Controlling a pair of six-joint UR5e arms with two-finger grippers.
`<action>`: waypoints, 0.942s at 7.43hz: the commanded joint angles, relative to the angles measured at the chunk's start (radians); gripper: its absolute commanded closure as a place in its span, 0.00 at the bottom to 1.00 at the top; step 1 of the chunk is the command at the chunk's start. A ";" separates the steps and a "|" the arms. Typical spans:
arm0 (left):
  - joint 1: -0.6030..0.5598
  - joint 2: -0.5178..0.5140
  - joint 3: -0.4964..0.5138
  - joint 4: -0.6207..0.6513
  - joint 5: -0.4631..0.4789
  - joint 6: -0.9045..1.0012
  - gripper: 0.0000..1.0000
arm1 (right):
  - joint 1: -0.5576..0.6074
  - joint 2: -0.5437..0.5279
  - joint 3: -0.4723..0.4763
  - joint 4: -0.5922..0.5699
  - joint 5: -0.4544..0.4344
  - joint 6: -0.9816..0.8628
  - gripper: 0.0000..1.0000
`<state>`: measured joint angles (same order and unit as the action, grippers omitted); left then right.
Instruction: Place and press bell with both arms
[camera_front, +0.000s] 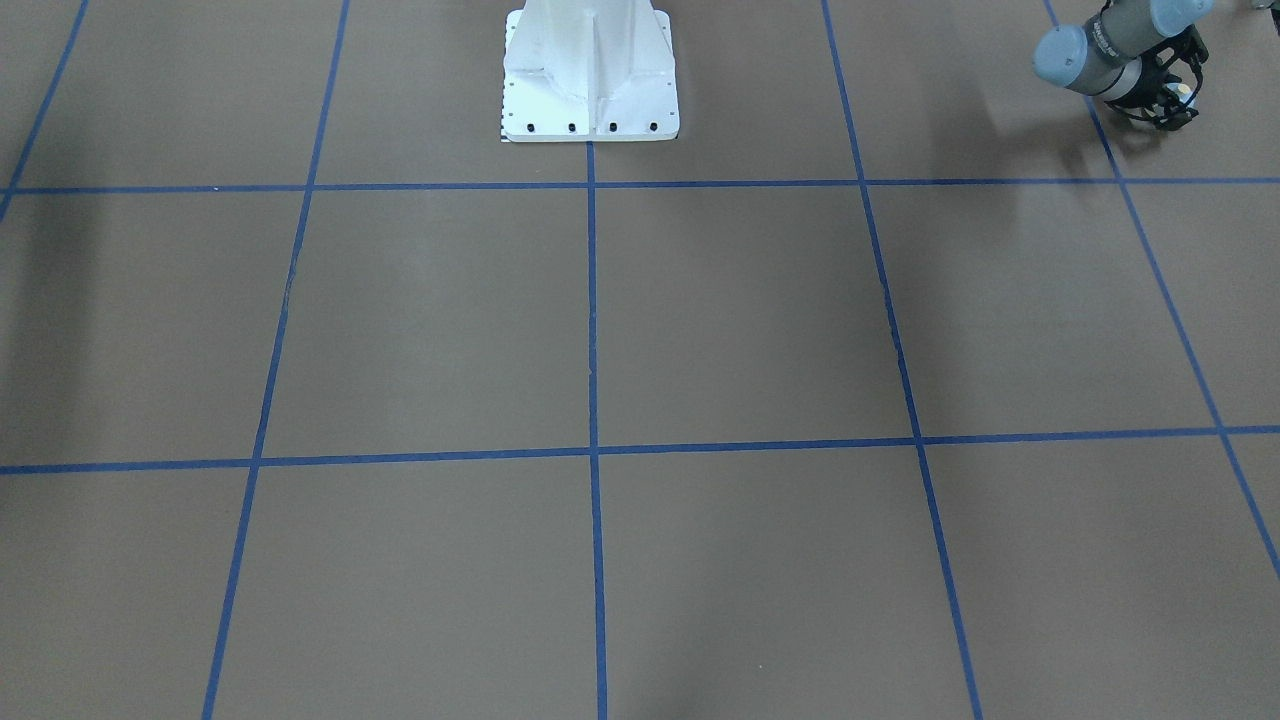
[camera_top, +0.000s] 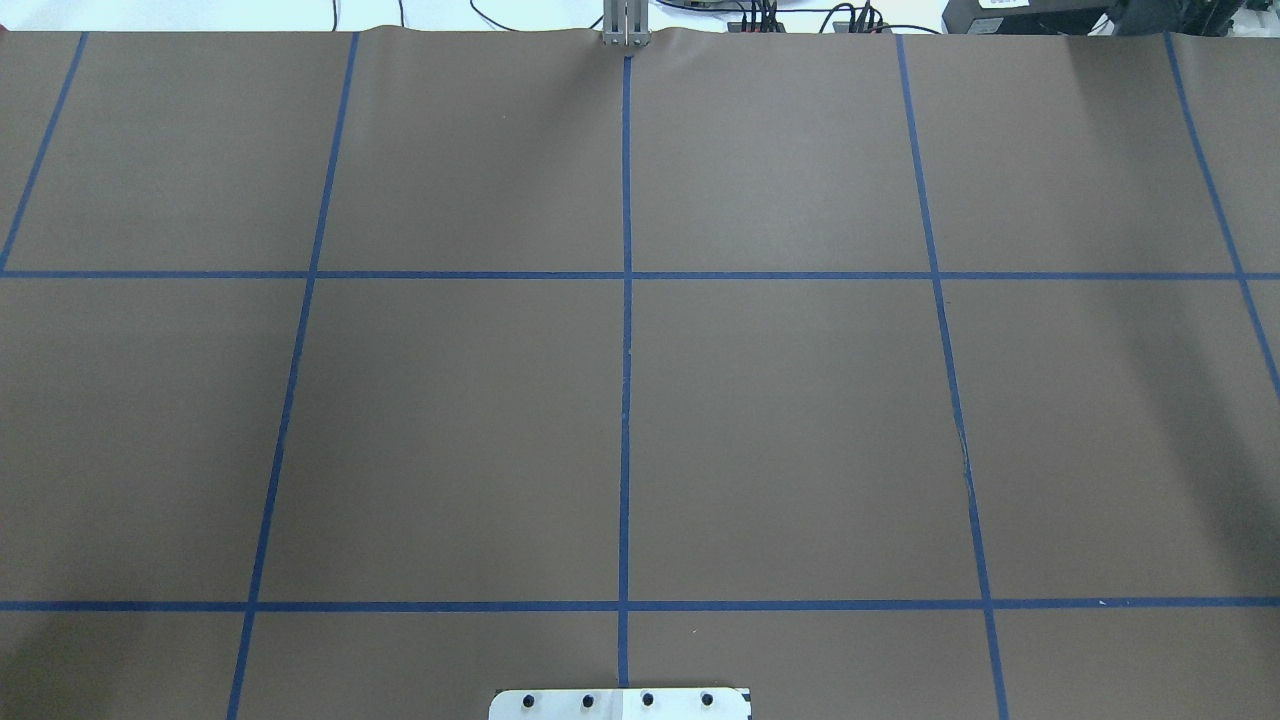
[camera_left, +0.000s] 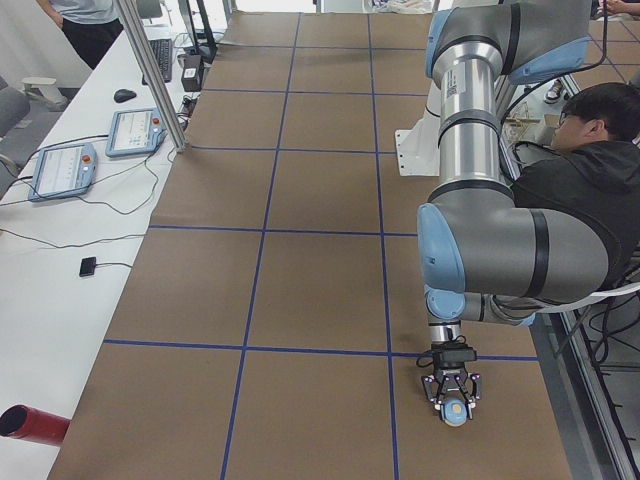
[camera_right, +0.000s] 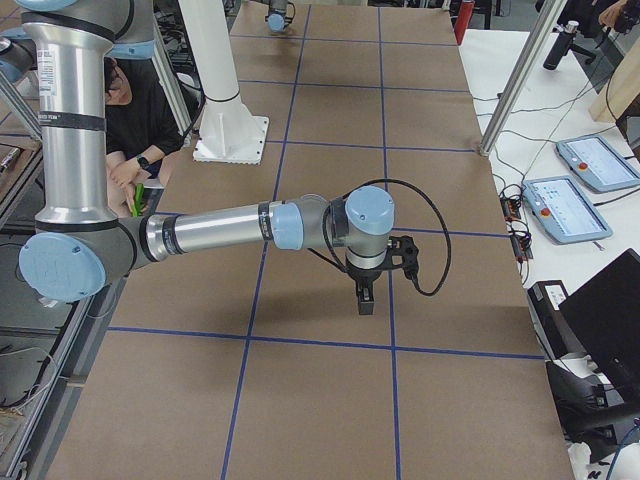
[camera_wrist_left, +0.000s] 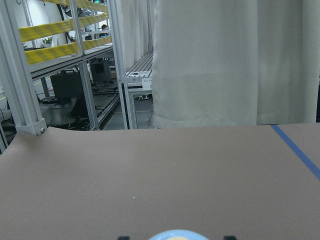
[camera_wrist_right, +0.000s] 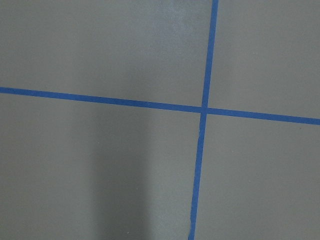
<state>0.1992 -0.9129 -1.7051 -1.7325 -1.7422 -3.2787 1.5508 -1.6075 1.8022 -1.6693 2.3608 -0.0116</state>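
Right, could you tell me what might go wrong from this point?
The left hand straddles the bell, but the grip isn't clear; a loose hold could drop or tip it on lifting. A seated person is close behind the left arm, so a wide swing might reach them.

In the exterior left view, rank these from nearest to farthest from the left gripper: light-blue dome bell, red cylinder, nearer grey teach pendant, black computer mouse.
From the left gripper:
1. light-blue dome bell, right at its fingertips.
2. red cylinder, opposite side, at the near end of the white bench.
3. nearer grey teach pendant, farther along that bench.
4. black computer mouse, farthest along the bench.
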 joint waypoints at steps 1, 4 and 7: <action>0.002 0.179 -0.087 -0.134 -0.022 0.052 1.00 | 0.000 -0.006 0.002 -0.001 0.000 -0.001 0.00; -0.009 0.337 -0.342 -0.110 -0.086 0.207 1.00 | 0.000 -0.005 0.000 -0.003 0.000 0.001 0.00; -0.050 0.344 -0.373 -0.090 -0.191 0.351 1.00 | 0.000 -0.008 0.002 -0.003 0.000 0.001 0.00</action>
<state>0.1620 -0.5718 -2.0598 -1.8257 -1.9163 -2.9926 1.5508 -1.6139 1.8037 -1.6720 2.3608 -0.0107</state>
